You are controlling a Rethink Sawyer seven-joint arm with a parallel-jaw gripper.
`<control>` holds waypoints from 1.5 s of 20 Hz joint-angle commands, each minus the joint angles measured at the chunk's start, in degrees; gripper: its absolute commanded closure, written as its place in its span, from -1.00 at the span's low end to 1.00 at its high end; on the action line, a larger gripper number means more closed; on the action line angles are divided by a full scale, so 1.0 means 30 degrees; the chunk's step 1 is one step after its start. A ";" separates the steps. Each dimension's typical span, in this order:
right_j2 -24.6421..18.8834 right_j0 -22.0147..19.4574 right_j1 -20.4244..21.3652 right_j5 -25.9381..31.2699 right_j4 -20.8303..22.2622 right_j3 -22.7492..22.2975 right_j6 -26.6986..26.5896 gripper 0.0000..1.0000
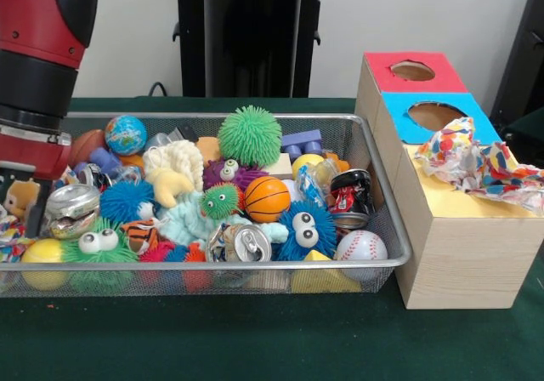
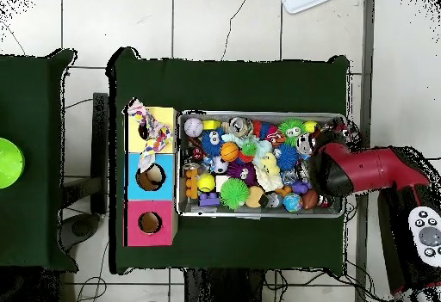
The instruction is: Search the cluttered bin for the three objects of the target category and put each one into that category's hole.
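- The wide silver wire-mesh basket [image 1: 374,190] stands on the green table, full of spiky rubber balls, crushed cans and plush toys.
- Polka-dot white cloth [image 1: 476,162] lies bunched on the yellow end of the pale wooden box, just right of the basket; it covers the yellow-surround hole [image 2: 148,132], so I cannot tell whether it has gone in or how many cloths are there.
- The red and black arm's gripper [image 1: 21,198] is down at the basket's left end; I cannot tell whether it grasps anything.
- I see no more dotted cloth in the basket with certainty.
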State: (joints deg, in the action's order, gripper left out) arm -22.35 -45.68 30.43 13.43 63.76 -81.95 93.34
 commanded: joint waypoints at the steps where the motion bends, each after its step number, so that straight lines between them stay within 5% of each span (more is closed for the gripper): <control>1: 0.0548 0.0331 -0.1004 -0.0821 0.1739 0.0667 -0.0839 -1.00; 8: 0.1818 0.0974 -0.1988 -0.1347 0.1918 0.1419 0.0912 -1.00; 17: 0.6742 0.4390 -0.4045 -0.4287 0.0826 0.3266 0.4514 -1.00; 29: 1.0180 0.6187 -0.5842 -0.6183 -0.2651 0.4196 0.3906 -1.00; 30: 1.0167 0.6149 -0.5847 -0.6244 -0.2821 0.4146 0.3636 1.00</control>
State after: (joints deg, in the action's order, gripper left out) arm 5.60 -28.07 19.01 -2.98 58.95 -70.53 93.43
